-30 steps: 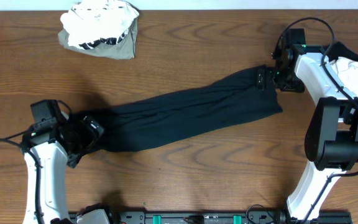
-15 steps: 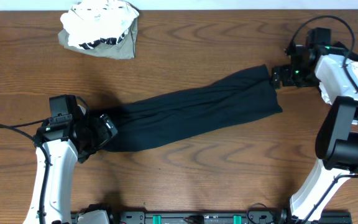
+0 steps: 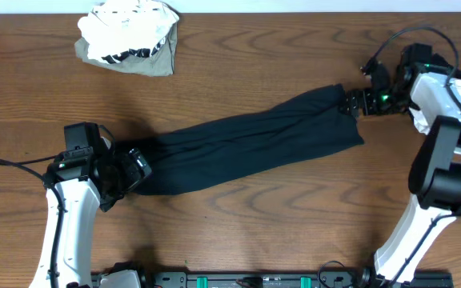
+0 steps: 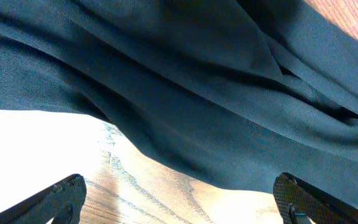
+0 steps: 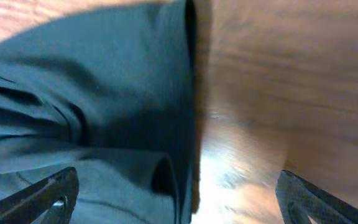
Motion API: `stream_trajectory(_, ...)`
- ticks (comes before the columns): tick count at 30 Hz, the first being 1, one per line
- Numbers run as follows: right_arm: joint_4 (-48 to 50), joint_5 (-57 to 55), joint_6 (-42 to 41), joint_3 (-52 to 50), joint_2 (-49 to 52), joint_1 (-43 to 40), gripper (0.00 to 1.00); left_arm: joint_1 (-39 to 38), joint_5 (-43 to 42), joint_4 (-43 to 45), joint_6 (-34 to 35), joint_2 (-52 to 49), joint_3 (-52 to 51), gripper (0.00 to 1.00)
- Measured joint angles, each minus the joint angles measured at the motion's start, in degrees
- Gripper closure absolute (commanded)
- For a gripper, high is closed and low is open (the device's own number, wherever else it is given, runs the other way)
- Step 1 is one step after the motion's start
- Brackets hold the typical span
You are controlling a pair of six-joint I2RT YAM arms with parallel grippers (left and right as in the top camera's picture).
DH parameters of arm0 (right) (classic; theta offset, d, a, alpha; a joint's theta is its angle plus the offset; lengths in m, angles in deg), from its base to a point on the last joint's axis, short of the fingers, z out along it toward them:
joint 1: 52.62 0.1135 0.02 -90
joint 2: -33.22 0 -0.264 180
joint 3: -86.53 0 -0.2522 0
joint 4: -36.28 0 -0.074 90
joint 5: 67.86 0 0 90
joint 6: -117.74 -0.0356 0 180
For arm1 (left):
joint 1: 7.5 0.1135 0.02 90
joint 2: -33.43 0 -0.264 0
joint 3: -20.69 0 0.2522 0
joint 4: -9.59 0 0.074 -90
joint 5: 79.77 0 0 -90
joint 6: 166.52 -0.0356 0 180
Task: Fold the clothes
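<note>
The dark garment (image 3: 246, 152) lies stretched as a long band on the table (image 3: 294, 232). Seen from overhead, its long axis runs from lower left to upper right. My left gripper (image 3: 133, 170) sits at the lower-left end, fingers spread wide with the cloth lying loose below them. My right gripper (image 3: 349, 102) is at the upper-right end, also spread wide beside the hem. A crumpled white-and-olive bundle (image 3: 128, 36) lies well apart near the top edge.

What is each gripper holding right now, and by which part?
Nothing is held. The left gripper and right gripper both stand open, one at each end of the dark garment, which lies stretched out on the table.
</note>
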Motion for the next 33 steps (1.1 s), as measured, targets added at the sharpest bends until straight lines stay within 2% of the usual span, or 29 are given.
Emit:
stream_trajectory(10, -2.9, 5.9, 1.4, 0.2, 1.0, -0.1, 0.01, 0.0, 0.0, -0.1, 0.0, -0.1, 0.0, 0.02)
stream_trajectory(19, -13.5, 9.0, 3.3, 0.1, 1.1, -0.1, 0.01, 0.0, 0.0, -0.1, 0.0, -0.1, 0.0, 0.02)
stream_trajectory(31, -5.4, 16.9, 4.5, -7.0, -1.0, 1.1, 0.01, 0.0, 0.0, -0.7, 0.0, -0.1, 0.0, 0.02)
stream_trajectory(33, -4.0, 18.3, 4.8, -7.9, -1.2, 1.9, 0.08, 0.0, 0.0, -0.7, 0.0, -0.1, 0.0, 0.02)
